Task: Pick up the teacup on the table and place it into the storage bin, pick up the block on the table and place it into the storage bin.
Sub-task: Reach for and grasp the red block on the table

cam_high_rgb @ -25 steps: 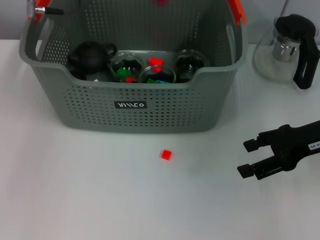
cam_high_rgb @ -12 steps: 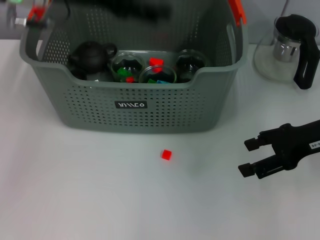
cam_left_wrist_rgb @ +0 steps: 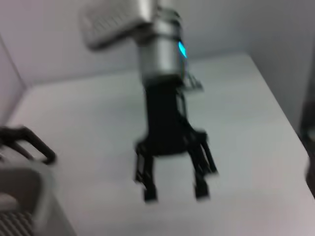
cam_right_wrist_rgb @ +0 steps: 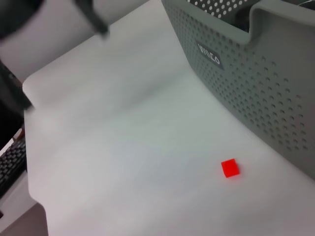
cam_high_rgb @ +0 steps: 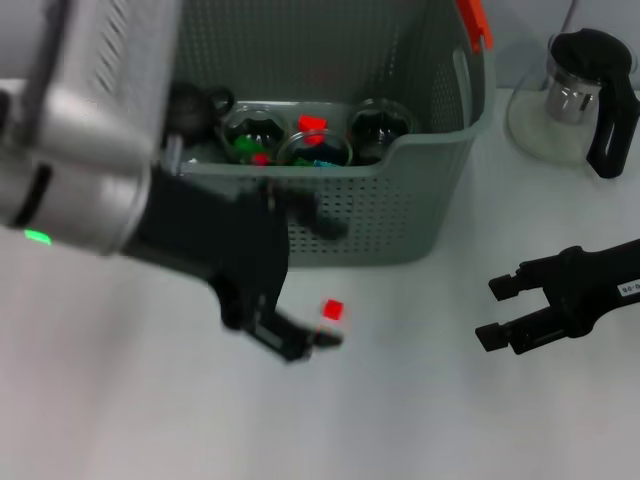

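The left tool (cam_high_rgb: 318, 283) is seen in the head view well above the white bench (cam_high_rgb: 120, 400), in front of the storage bin, with its dark fingers (cam_high_rgb: 300, 345) spread wide and nothing between them. One finger tip appears just beside the small red cube-shaped block (cam_high_rgb: 333, 310), which sits on the bench apart from the bin's front wall — the finger does not touch it. The silver and black left arm covers the left part of the bin.

The right tool (cam_high_rgb: 500, 313) is held above the bench at the right, well apart from the block, its two black fingers parted and empty; it also appears in the left wrist view (cam_left_wrist_rgb: 173, 189), fingers pointing down.

The large grey-green perforated plastic storage bin (cam_high_rgb: 400, 210) stands at the back of the bench, an orange-red handle tab (cam_high_rgb: 474, 22) on its right rim. Inside it are seen a dark round teapot (cam_high_rgb: 195, 105), clear glass teacups (cam_high_rgb: 380, 125) and small red and green blocks (cam_high_rgb: 312, 124). In the right wrist view the red block (cam_right_wrist_rgb: 230, 168) lies on the bench near the bin's labelled wall (cam_right_wrist_rgb: 256, 83).

A glass pitcher with a black handle and lid (cam_high_rgb: 585, 85) stands to the right of the bin — apart from it.
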